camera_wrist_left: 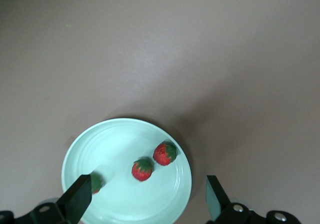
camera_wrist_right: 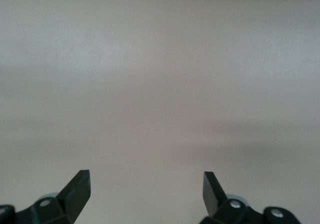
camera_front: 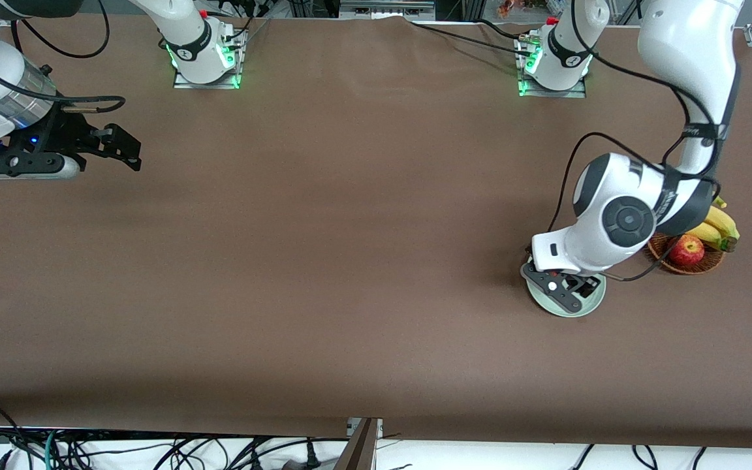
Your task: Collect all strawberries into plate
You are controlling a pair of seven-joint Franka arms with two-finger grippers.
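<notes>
Strawberries (camera_wrist_left: 165, 153), three in all, are seen lying in the mint-green plate (camera_wrist_left: 115, 134) at the left arm's end of the table, one partly hidden by a fingertip. The left gripper (camera_wrist_left: 148, 199) is held high over the plate, jaws spread wide and holding nothing. The right gripper (camera_wrist_right: 146, 189), also wide open and empty, waits over bare table at the right arm's end. A wicker basket (camera_front: 702, 266) with an apple (camera_front: 687, 249) and bananas (camera_front: 719, 225) sits just beside the plate. Should the left gripper be lowered carelessly, the rim or a berry could be clipped and knocked out.
</notes>
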